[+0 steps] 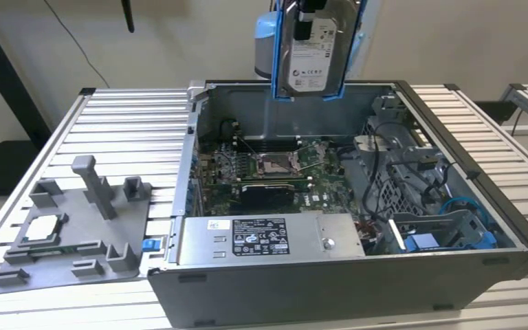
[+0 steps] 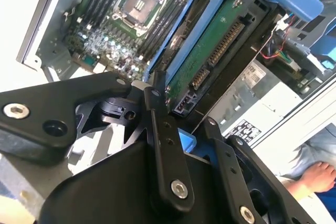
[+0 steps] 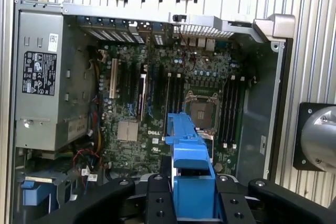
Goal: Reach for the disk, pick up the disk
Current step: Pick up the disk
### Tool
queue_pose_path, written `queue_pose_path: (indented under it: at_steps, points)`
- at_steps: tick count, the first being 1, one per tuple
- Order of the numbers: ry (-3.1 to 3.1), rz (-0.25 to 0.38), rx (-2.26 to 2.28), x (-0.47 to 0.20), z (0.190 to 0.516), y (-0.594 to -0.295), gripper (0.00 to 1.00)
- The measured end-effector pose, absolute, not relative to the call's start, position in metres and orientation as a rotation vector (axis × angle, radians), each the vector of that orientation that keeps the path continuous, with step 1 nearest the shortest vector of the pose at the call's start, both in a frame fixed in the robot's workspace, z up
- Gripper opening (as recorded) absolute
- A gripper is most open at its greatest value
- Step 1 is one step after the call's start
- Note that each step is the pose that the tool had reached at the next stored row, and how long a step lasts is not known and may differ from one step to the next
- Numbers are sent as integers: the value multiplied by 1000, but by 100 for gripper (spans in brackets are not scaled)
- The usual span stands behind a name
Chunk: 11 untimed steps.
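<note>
Gripper (image 3: 191, 184) is clamped on the disk (image 1: 310, 51), blue bracket and all, and it hangs upright above the open case (image 1: 337, 289). Underneath are the motherboard (image 1: 273, 172) and its CPU socket. A grey fixture (image 1: 80, 227) sits on the table (image 1: 126, 124) at the exterior view's left, well clear.

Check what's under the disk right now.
The disk, clamped in the fingers, hangs over the open computer case. Below it lie the motherboard and its CPU socket. The board strip beneath the blue bracket is covered.
</note>
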<state>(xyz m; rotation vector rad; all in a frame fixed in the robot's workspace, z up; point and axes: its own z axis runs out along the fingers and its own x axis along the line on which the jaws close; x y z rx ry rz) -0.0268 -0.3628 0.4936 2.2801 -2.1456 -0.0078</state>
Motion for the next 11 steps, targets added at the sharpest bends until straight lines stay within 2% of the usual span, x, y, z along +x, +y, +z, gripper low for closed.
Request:
queue_pose_path:
  at_steps: [11]
  points:
    - [-2145, -10, 2279, -3, 494, -363, 0]
